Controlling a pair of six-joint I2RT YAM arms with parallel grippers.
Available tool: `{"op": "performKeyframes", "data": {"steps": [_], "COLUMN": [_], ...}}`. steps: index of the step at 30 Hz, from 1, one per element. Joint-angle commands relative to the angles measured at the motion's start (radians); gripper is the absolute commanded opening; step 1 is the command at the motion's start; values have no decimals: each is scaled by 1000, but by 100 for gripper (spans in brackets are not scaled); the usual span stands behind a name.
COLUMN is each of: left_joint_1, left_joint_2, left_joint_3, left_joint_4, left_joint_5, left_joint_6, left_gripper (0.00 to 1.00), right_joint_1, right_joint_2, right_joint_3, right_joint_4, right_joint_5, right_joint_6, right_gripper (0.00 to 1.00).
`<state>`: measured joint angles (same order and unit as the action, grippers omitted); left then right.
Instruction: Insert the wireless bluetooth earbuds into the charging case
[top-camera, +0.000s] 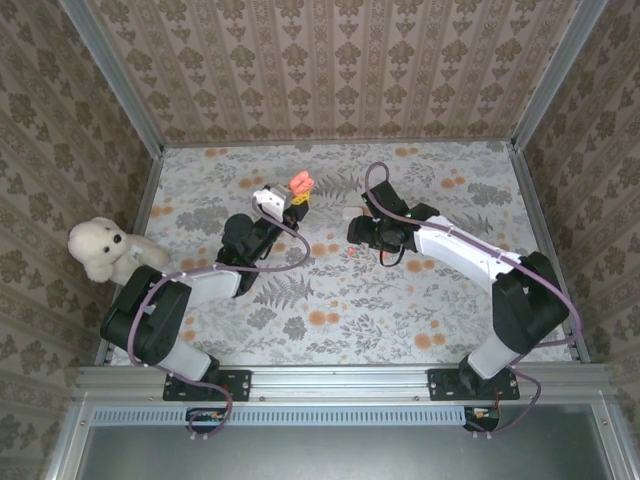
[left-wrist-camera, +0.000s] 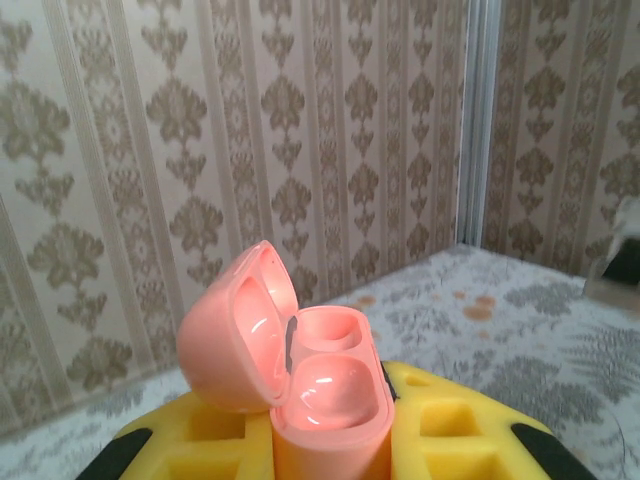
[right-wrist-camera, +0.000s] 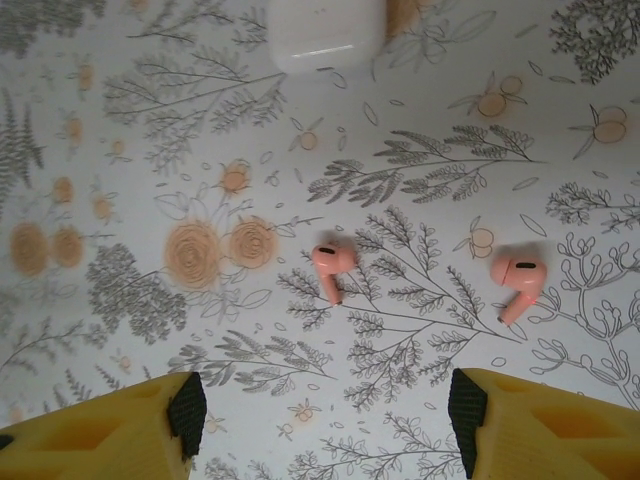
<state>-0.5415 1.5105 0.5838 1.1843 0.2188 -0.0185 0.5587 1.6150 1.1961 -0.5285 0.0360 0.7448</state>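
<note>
**Open pink case held up; open claw over two loose buds**

Top view: the left claw (top-camera: 292, 203) is clamped on the charging case (top-camera: 301, 182), lifted off the floral surface (top-camera: 400, 320). The right claw (top-camera: 355, 230) hangs low nearby.

Left wrist view: the pink case sits between yellow fingers (left-wrist-camera: 470, 430), its lid tipped back and both wells empty.

Right wrist view: wide-spread fingers (right-wrist-camera: 550, 420) hold nothing. Below them lie the centre earbud (right-wrist-camera: 333, 268) and the outer earbud (right-wrist-camera: 520, 282), well apart. A white case (right-wrist-camera: 325, 35) lies beyond them.

Likely risks: a glossy bud could squirt from the pinch or skate across the surface. A bud grabbed crooked may jam at a well's rim. Pressing down could twist the case in its grip.
</note>
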Motion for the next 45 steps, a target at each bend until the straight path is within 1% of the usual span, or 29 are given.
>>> {"op": "performKeyframes", "data": {"steps": [1, 10, 16, 20, 23, 31, 36, 42, 45], "left_joint_1": [-9, -11, -12, -14, -18, -28, -27, -28, -27], "left_joint_2": [3, 20, 31, 42, 48, 38, 44, 57, 66], "left_joint_3": [37, 68, 87, 108, 127, 156, 168, 177, 182], "left_joint_4": [127, 126, 126, 126, 126, 126, 126, 127, 125], "left_joint_5": [-21, -31, -38, -47, -49, -30, -6, -3, 2], "left_joint_6": [37, 43, 41, 43, 51, 107, 118, 125, 115], "left_gripper": [0, 0, 0, 0, 0, 0, 0, 0, 0], "right_joint_1": [15, 30, 45, 52, 52, 55, 58, 61, 61], "right_joint_2": [58, 223, 337, 387, 409, 456, 462, 484, 490], "right_joint_3": [72, 181, 252, 274, 276, 269, 272, 299, 306], "right_joint_4": [-83, -135, -176, -198, -190, -137, -124, -131, -130], "right_joint_5": [70, 83, 92, 116, 128, 108, 116, 116, 114], "right_joint_6": [53, 84, 55, 41, 44, 74, 83, 87, 84], "right_gripper": [68, 67, 66, 66, 66, 63, 60, 58, 54]}}
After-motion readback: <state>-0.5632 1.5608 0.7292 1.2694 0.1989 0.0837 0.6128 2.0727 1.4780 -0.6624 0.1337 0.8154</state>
